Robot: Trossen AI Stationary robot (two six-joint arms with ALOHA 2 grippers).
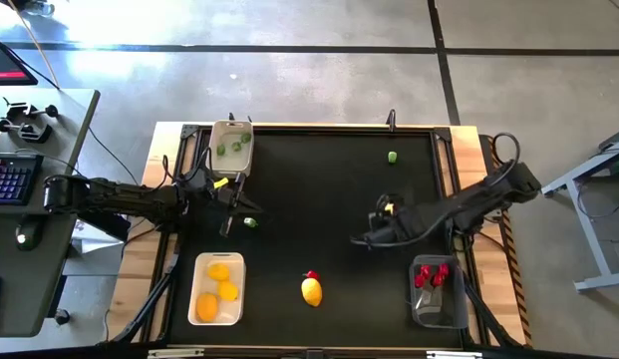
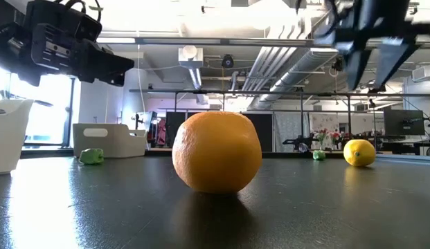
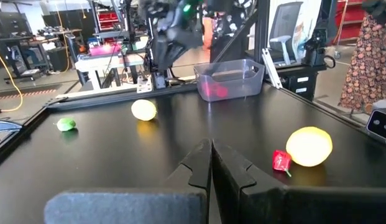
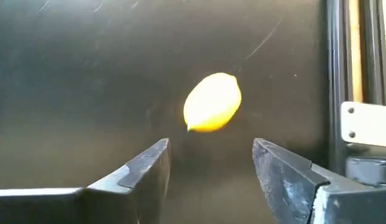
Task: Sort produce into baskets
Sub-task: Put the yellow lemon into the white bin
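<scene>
Right wrist view shows the right gripper (image 4: 208,165) spread wide, empty, above a yellow lemon (image 4: 212,102) near frame centre. Left gripper (image 3: 211,163) is clenched shut, empty, with an orange (image 3: 309,147) lower right.

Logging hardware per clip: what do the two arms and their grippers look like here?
Both arms are dark, nearly black, and jointed. The left arm has a small yellow mark near its wrist, and the right arm carries a looping black cable by its base. The left gripper has matte black fingers with stepped, angular tips. The right gripper has dark grey fingers with flat, wedge-shaped ends.
</scene>
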